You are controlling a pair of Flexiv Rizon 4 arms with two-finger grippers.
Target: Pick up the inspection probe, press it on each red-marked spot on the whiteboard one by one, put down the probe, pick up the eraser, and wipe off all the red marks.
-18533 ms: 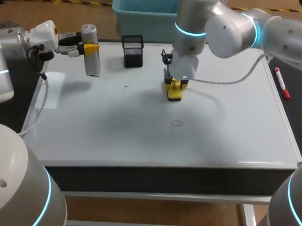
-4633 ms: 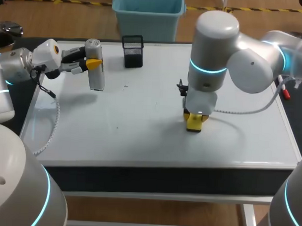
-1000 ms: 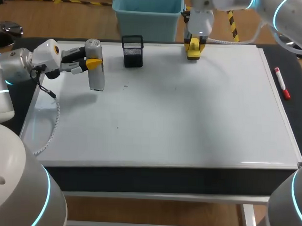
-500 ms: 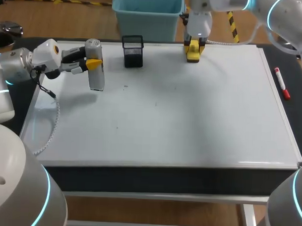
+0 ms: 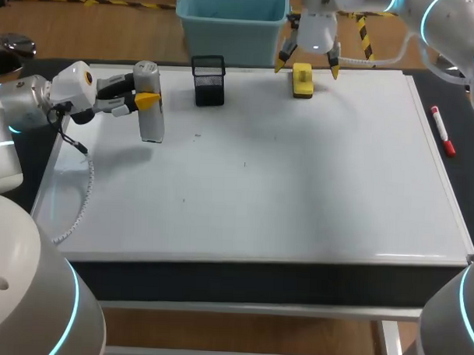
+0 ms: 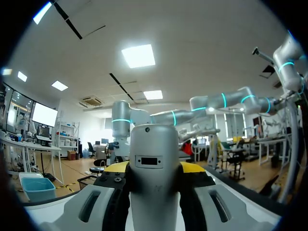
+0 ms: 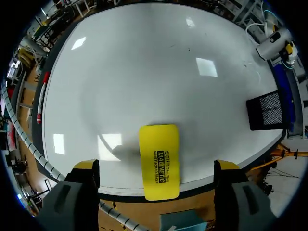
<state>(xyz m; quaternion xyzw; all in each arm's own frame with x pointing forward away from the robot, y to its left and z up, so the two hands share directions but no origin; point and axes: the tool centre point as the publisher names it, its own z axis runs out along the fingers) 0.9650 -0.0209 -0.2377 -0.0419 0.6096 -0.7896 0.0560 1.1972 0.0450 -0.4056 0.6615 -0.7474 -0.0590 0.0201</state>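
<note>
1. Whiteboard first, filling the tabletop, its near half plain white apart from a few small dark specks towards the middle.
2. Over on the left edge, a pale cable trails along the board and up to the left arm.
3. Further back on the left, the left gripper comes in sideways, its yellow tips pressed against both sides of the inspection probe. The probe hangs upright at the far-left part of the board. Whether its lower end touches the surface, I cannot tell. No change from half a second ago: same pose, same hold.
4. On the right, a red marker lies on the dark strip just beside the board, exactly where it lay before.
5. At the far edge, a black mesh holder stands on the board, near the probe.
6. And here is the change! The eraser, yellow, now lies flat on the board at its far edge, right of the holder.
7. Above it the right gripper has let go: half a second ago it pinched the eraser, now its fingers stand spread wide, one on each side and clear of it.
</note>
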